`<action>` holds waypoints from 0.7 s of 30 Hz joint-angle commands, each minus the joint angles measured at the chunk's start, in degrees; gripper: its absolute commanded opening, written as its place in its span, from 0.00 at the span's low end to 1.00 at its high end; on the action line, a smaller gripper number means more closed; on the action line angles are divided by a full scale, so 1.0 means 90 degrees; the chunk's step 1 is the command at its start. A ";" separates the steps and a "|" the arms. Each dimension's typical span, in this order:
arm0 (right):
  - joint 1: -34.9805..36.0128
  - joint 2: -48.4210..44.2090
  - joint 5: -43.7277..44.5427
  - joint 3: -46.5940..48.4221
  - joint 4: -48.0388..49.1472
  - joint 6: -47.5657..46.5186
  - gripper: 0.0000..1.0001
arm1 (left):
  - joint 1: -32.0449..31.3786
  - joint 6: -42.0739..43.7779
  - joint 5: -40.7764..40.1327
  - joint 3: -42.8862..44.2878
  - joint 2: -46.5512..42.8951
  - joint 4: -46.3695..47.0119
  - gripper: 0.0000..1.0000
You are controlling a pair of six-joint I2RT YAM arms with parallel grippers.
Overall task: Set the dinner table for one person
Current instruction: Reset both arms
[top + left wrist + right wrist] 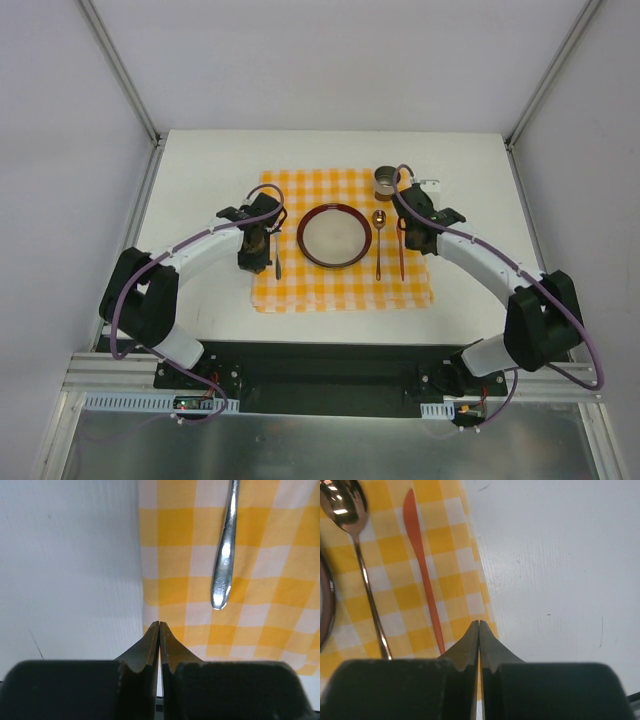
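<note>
I am holding my left claw (159,627) clenched, its two dark wedge-shaped fingers (147,647) pressing tip to tip and gripping nothing. It is hovering over the left edge of the checkered cloth mat (260,630), a soft weave of yellow-orange and white squares. Just beyond the tips, the rounded end of a polished steel utensil (223,575) is lying on the cloth, slim and mirror-bright. I cannot tell whether it is a fork.

My right claw (479,625) is clenched the same way, matte black fingers meeting in a thin seam, poised over the mat's right edge. Beside it a flat orange knife (420,565) is lying, smooth and tapering. Left of that a glossy spoon (355,545) is resting with its oval bowl catching the light.

The dinner table (200,170) is spreading out under everything, a wide matte white rectangle showing faint scuffs in the wrist views. The mat is lying flat at its middle.

From above, a round plate (334,237) is sitting in the mat's centre, its dark reddish rim ringing a pale, shallow inside. The utensil is lying to its left, the spoon and knife to its right. A small grey cup (387,182), metallic-looking and cylindrical, is standing at the mat's far right corner, near my right claw. I cannot tell what it is holding.
</note>
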 commanded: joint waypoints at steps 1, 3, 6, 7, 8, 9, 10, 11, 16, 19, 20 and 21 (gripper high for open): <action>-0.0028 0.0325 0.0003 -0.0246 0.0260 0.0375 0.01 | -0.0006 -0.0189 -0.0134 -0.0296 -0.0252 0.0182 0.00; -0.0057 0.0355 -0.0152 -0.0412 0.0426 0.0473 0.00 | -0.0006 -0.0179 -0.0144 -0.0335 -0.0252 0.0221 0.00; -0.0067 0.0355 -0.0231 -0.0588 0.0583 0.0570 0.00 | -0.0006 -0.0150 -0.0134 -0.0345 -0.0174 0.0250 0.00; -0.0077 0.0374 -0.0261 -0.0618 0.0593 0.0600 0.00 | -0.0006 -0.0140 -0.0125 -0.0316 -0.0154 0.0250 0.00; -0.0087 0.0393 -0.0290 -0.0637 0.0631 0.0629 0.00 | -0.0006 -0.0130 -0.0115 -0.0297 -0.0125 0.0241 0.00; -0.0096 0.0413 -0.0339 -0.0657 0.0632 0.0639 0.01 | -0.0006 -0.0120 -0.0115 -0.0267 -0.0057 0.0240 0.00; -0.0097 0.0423 -0.0358 -0.0667 0.0641 0.0649 0.00 | -0.0006 -0.0120 -0.0086 -0.0228 -0.0028 0.0240 0.00; -0.0126 0.0481 -0.0368 -0.0676 0.0680 0.0639 0.01 | -0.0006 -0.0111 -0.0076 -0.0199 0.0002 0.0240 0.00; -0.0155 0.0501 -0.0359 -0.0647 0.0729 0.0610 0.00 | -0.0006 -0.0042 -0.0056 -0.0062 0.0070 0.0240 0.00; -0.0301 0.0482 -0.0232 -0.0540 0.0720 0.0541 0.00 | -0.0006 0.0007 -0.0134 0.0016 -0.0056 0.0221 0.00; -0.0369 0.0482 -0.0212 -0.0501 0.0720 0.0532 0.00 | -0.0006 0.0007 -0.0183 0.0035 -0.0105 0.0221 0.00; -0.0409 0.0462 -0.0164 -0.0472 0.0710 0.0522 0.00 | -0.0006 0.0007 -0.0280 0.0036 -0.0221 0.0240 0.00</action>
